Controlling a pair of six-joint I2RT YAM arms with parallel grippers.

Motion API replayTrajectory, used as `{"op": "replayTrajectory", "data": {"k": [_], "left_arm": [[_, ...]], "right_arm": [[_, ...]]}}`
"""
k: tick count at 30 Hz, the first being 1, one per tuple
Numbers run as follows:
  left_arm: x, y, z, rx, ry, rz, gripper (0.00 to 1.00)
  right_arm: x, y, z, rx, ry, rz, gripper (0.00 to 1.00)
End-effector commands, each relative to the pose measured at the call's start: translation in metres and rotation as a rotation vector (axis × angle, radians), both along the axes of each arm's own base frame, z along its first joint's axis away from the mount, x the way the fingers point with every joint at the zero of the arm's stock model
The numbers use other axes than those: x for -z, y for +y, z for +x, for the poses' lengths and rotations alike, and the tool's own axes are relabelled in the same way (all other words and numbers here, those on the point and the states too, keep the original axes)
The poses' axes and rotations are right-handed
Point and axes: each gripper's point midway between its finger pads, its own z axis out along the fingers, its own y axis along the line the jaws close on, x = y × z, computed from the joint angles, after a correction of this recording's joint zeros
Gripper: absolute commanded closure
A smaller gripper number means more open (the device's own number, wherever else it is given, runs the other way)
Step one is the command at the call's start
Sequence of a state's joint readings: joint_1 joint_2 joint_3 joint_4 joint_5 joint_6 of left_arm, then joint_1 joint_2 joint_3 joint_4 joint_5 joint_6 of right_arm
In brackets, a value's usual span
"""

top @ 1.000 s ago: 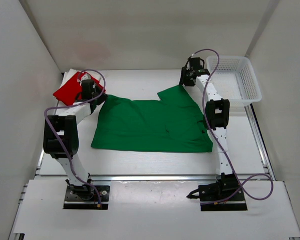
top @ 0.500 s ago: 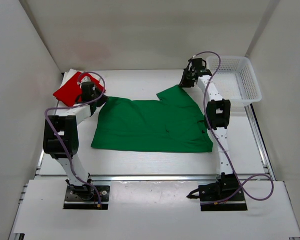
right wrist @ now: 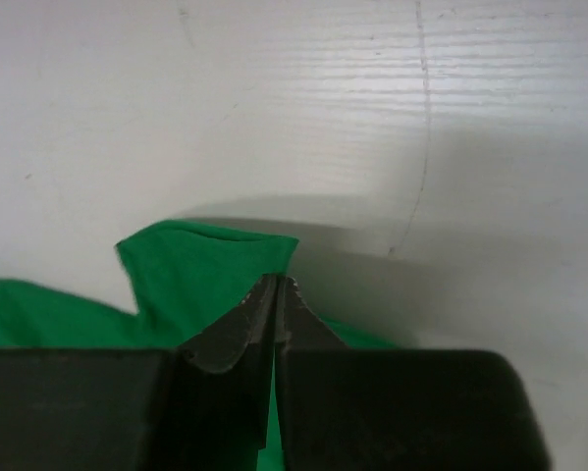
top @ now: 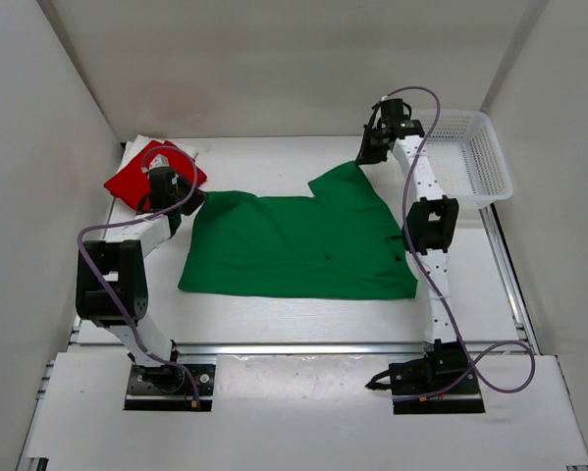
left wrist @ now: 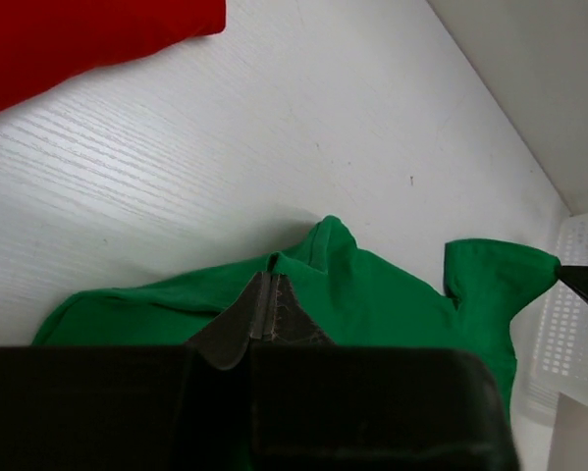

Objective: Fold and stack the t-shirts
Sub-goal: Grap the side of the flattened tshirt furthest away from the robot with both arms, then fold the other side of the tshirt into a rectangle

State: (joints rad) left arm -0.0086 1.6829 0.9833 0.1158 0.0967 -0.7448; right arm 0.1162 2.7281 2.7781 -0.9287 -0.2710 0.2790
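Observation:
The green t-shirt (top: pixel 294 245) lies spread across the middle of the table. My left gripper (top: pixel 199 199) is shut on its far left corner, the cloth pinched at the fingertips (left wrist: pixel 271 280). At the far right sleeve, my right gripper (top: pixel 364 159) is shut on the sleeve's edge (right wrist: pixel 276 285), with green cloth (right wrist: pixel 195 270) bunched round the tips. The red t-shirt (top: pixel 127 179) lies folded at the far left, on top of the white t-shirt (top: pixel 141 145), of which only a strip shows. In the left wrist view the red t-shirt (left wrist: pixel 78 39) fills the top left corner.
A white lattice basket (top: pixel 470 157) stands at the far right, close to the right arm; its wall (left wrist: pixel 573 314) shows at the right edge of the left wrist view. White walls close in the table on three sides.
My right gripper has closed on the green sleeve and moved slightly farther back. The left arm has shifted a little to the left, still gripping the shirt's corner.

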Motion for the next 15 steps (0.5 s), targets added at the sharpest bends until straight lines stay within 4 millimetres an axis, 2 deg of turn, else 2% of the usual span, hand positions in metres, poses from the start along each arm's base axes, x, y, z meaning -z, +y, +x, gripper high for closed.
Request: {"op": "replayTrajectory", "data": {"k": [1, 2, 3, 5, 6, 7, 8, 9, 10, 11, 12, 13, 14, 15], "left_arm": [[-0.033, 0.006, -0.002, 0.004, -0.082, -0.057, 1.0], [-0.033, 0.01, -0.002, -0.001, -0.084, -0.059, 1.0], [-0.027, 0.012, -0.005, 0.0, -0.065, -0.055, 1.0], [-0.027, 0.016, -0.003, 0.002, -0.054, -0.051, 1.0], [-0.026, 0.019, -0.003, -0.003, -0.049, -0.064, 1.0], [-0.025, 0.018, -0.004, 0.001, -0.038, -0.068, 1.0], [-0.024, 0.018, -0.004, 0.006, -0.034, -0.072, 1.0], [-0.02, 0.024, -0.006, -0.003, -0.016, -0.078, 1.0], [-0.018, 0.019, -0.008, 0.014, -0.006, -0.087, 1.0], [-0.016, 0.021, -0.011, 0.016, -0.001, -0.095, 1.0], [-0.017, 0.021, -0.013, 0.02, -0.005, -0.095, 1.0], [-0.017, 0.018, -0.018, 0.023, -0.003, -0.092, 1.0], [-0.02, 0.018, -0.019, 0.027, -0.01, -0.091, 1.0], [-0.02, 0.017, -0.023, 0.032, -0.01, -0.094, 1.0]], "right_arm": [[-0.101, -0.024, -0.02, -0.019, -0.11, -0.002, 1.0], [-0.116, -0.023, -0.029, -0.038, -0.12, 0.019, 1.0], [-0.136, -0.032, -0.035, -0.035, -0.148, 0.021, 1.0], [-0.129, -0.043, -0.05, -0.024, -0.106, -0.007, 1.0], [-0.145, -0.043, -0.058, -0.031, -0.135, -0.014, 1.0], [-0.141, -0.041, -0.071, -0.039, -0.11, -0.018, 1.0], [-0.114, -0.04, -0.081, -0.048, -0.054, -0.033, 1.0], [-0.133, -0.035, -0.084, -0.052, -0.119, -0.045, 1.0], [-0.12, -0.036, -0.103, -0.045, -0.079, -0.049, 1.0], [-0.096, -0.033, -0.112, -0.038, -0.051, -0.044, 1.0], [-0.095, -0.038, -0.124, -0.026, -0.072, -0.025, 1.0], [-0.107, -0.039, -0.132, -0.006, -0.099, 0.001, 1.0], [-0.092, -0.043, -0.143, 0.015, -0.074, 0.004, 1.0], [-0.092, -0.044, -0.153, 0.024, -0.089, 0.01, 1.0]]}}
